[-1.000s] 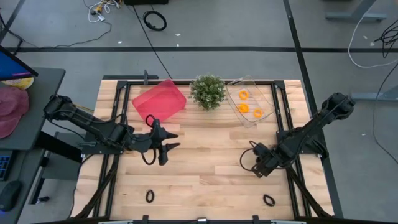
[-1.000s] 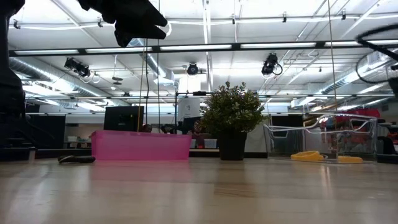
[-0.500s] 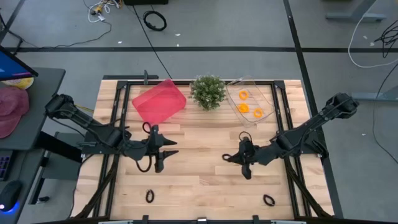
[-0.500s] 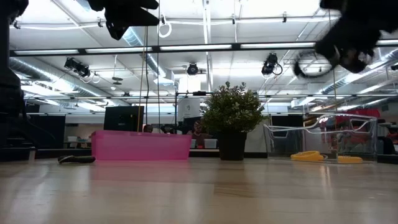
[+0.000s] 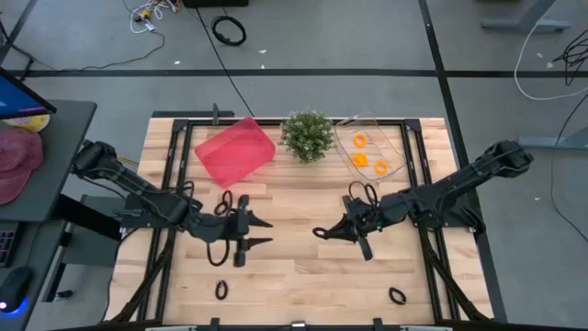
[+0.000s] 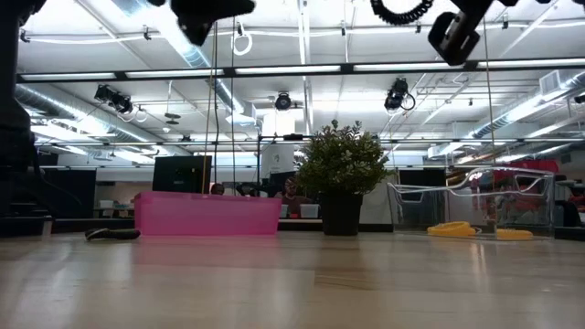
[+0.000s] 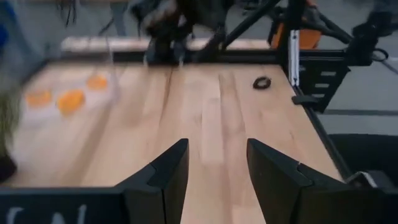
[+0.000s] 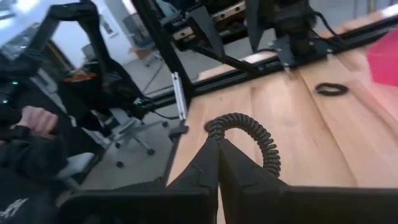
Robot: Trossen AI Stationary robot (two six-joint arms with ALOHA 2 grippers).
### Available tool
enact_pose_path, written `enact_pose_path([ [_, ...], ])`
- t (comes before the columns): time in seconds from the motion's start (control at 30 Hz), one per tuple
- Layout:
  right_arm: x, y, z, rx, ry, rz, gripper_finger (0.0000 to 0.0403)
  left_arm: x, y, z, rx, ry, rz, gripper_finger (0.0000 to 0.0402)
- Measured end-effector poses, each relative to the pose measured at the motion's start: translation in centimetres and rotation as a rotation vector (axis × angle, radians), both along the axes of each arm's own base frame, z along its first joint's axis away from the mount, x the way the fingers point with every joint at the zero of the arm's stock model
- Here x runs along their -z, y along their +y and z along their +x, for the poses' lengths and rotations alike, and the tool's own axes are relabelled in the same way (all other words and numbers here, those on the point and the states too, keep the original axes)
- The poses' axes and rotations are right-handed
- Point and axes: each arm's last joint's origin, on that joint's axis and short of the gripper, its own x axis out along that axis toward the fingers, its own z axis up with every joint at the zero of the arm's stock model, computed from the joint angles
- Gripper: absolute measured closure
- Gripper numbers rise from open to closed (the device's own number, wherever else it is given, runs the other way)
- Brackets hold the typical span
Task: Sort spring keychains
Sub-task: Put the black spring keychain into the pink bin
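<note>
**High view: right claw carries a black coil toward mid-table**

High view shows a black spring keychain (image 8: 245,134) pinched in the right claw (image 5: 323,232), fingers together on it. In the right wrist view the coil arches up and over from the fingertips, so its loop stands ahead of the claw, not beside it. The claw sits in the middle of the frame, lifted off the table (image 5: 303,267); in the low view it hangs at the upper right, well above the surface.

Three orange keychains (image 5: 368,158) lie in the clear bin (image 5: 390,138) at the upper right of the high view, right of the potted plant (image 5: 307,135). The pink bin (image 5: 235,151), left of the plant, looks meant for the black ones, and I cannot tell whether it holds any yet. From the right claw it lies up and to the left, across the centre line, nearer the left arm than the right. The move ahead likely turns on that: a long reach up-left, or a handover.

The left claw (image 5: 255,232) faces the right one from centre-left, fingers apart and holding nothing, as the left wrist view confirms.

Two more black keychains lie near the bottom edge of the high view: one lower left (image 5: 220,291), closer to the left arm, one lower right (image 5: 396,296), closer to the right arm.
</note>
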Motion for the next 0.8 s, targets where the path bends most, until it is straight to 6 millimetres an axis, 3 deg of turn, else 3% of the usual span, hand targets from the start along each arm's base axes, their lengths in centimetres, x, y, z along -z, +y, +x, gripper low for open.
enact_pose_path([
  [0.27, -0.5, -0.7, 0.4, -0.084, -0.05, 0.014, 0.0402, -0.7, 0.2, 0.3, -0.009, -0.067, 0.243, 0.0236],
  [0.5, -0.7, -0.6, 0.8, -0.137, -0.107, 0.014, 0.0402, -1.0, 0.4, 0.8, 0.054, -0.109, 0.305, 0.0236],
  [0.8, -0.1, -0.5, 1.8, -0.184, -0.126, 0.011, 0.0403, -0.4, 0.3, 3.9, 0.183, -0.282, 0.408, 0.0236],
])
